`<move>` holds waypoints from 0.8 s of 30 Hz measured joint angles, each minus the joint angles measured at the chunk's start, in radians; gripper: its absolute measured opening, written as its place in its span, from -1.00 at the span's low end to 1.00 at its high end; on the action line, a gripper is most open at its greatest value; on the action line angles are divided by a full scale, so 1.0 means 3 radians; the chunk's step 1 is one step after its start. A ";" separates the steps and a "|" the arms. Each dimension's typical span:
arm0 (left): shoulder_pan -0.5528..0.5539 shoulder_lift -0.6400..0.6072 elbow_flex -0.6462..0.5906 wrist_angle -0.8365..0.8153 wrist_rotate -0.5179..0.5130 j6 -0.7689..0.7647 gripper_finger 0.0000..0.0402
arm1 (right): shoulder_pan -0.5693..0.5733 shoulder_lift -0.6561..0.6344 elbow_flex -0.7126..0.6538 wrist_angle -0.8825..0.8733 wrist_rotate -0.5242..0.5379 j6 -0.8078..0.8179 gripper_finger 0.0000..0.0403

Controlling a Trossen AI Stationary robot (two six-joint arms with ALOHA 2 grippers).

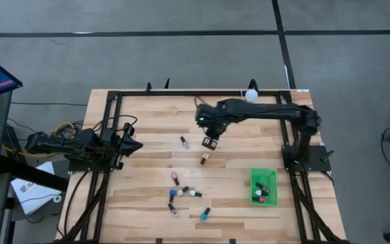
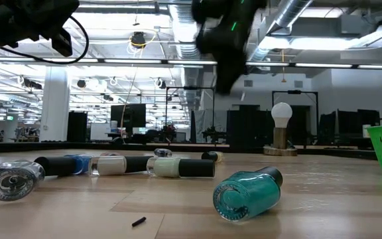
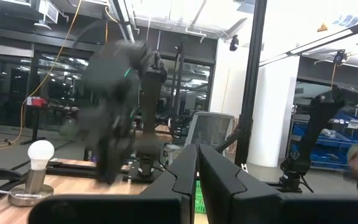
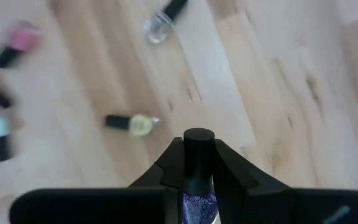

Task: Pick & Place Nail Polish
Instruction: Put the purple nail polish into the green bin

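Holding a small nail polish bottle with a black cap and sparkly purple glass (image 4: 197, 180), the right gripper (image 1: 210, 142) hangs above the middle of the light wooden table (image 1: 147, 115). Its two dark fingers are shut tight on the bottle. The bottle's black cap sticks out past the fingertips, and its long side runs across the fingers.

Below on the wood lie a pale yellow bottle with a black cap (image 4: 131, 123) and a clear bottle with a black cap (image 4: 164, 18), both on their sides. More little bottles lie in a group near the front (image 1: 181, 193), with a teal glass bottle (image 2: 247, 193) closest. A green plastic basket (image 1: 263, 201) sits to the right. A white ball on a round metal base (image 2: 281, 129) stands at the back edge. The left gripper (image 3: 197, 180) waits at the left side, fingers together.
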 joint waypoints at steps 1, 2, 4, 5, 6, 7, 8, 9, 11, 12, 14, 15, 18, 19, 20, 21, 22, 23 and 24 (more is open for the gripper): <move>0.0000 0.0000 0.0000 -0.0001 0.0000 0.0000 -0.94 | 0.0047 -0.0121 0.0005 -0.0047 0.0039 0.0043 -0.79; 0.0000 0.0001 0.0000 -0.0001 0.0000 0.0000 -0.94 | 0.0101 -0.0223 0.0005 -0.0100 0.0090 0.0084 -0.79; 0.0000 0.0000 0.0000 -0.0001 0.0000 0.0000 -0.94 | 0.0230 -0.0407 0.0004 -0.0251 0.0191 0.0221 -0.79; 0.0000 0.0000 0.0000 -0.0001 0.0000 0.0000 -0.94 | 0.0303 -0.0491 0.0004 -0.0321 0.0245 0.0319 -0.79; 0.0000 0.0001 0.0000 -0.0001 0.0000 0.0000 -0.94 | 0.0388 -0.0570 0.0004 -0.0395 0.0301 0.0428 -0.79; 0.0000 0.0000 0.0000 -0.0001 0.0000 0.0000 -0.94 | 0.0480 -0.0648 0.0004 -0.0482 0.0367 0.0531 -0.79; 0.0000 0.0000 0.0000 -0.0001 0.0000 0.0000 -0.94 | 0.0584 -0.0712 0.0004 -0.0574 0.0443 0.0636 -0.79; 0.0000 0.0000 0.0000 -0.0001 0.0000 0.0000 -0.94 | 0.0692 -0.0762 0.0004 -0.0653 0.0518 0.0740 -0.79; 0.0000 0.0001 0.0000 -0.0001 0.0000 0.0000 -0.94 | 0.0903 -0.0834 0.0004 -0.0855 0.0630 0.0952 -0.79; 0.0000 0.0000 0.0000 -0.0001 -0.0001 0.0001 -0.94 | 0.1010 -0.0859 0.0002 -0.0982 0.0677 0.1076 -0.79; 0.0000 0.0000 0.0000 -0.0001 0.0000 0.0000 -0.94 | 0.1199 -0.0898 0.0002 -0.1226 0.0755 0.1341 -0.79; 0.0000 0.0000 0.0000 -0.0001 0.0000 0.0000 -0.94 | 0.1295 -0.0906 0.0002 -0.1344 0.0797 0.1471 -0.79; 0.0000 0.0000 0.0000 -0.0003 0.0000 0.0000 -0.94 | 0.1548 -0.0908 -0.0015 -0.1569 0.0906 0.1806 -0.79; 0.0000 0.0000 0.0000 -0.0003 0.0000 0.0000 -0.94 | 0.1626 -0.0922 -0.0056 -0.1595 0.0909 0.1898 -0.79; 0.0000 0.0000 0.0000 -0.0003 0.0000 0.0000 -0.94 | 0.1712 -0.0949 -0.0126 -0.1590 0.0907 0.1995 -0.79; 0.0000 0.0000 0.0000 -0.0004 0.0000 0.0001 -0.94 | 0.1788 -0.0986 -0.0223 -0.1557 0.0902 0.2095 -0.79; 0.0000 0.0000 0.0000 -0.0003 0.0000 0.0001 -0.94 | 0.1869 -0.1025 -0.0337 -0.1508 0.0895 0.2198 -0.79; 0.0000 0.0001 0.0000 -0.0003 0.0000 0.0000 -0.94 | 0.1955 -0.1070 -0.0467 -0.1456 0.0894 0.2304 -0.79; 0.0000 0.0001 0.0000 -0.0004 0.0000 0.0000 -0.94 | 0.2035 -0.1120 -0.0610 -0.1392 0.0891 0.2401 -0.79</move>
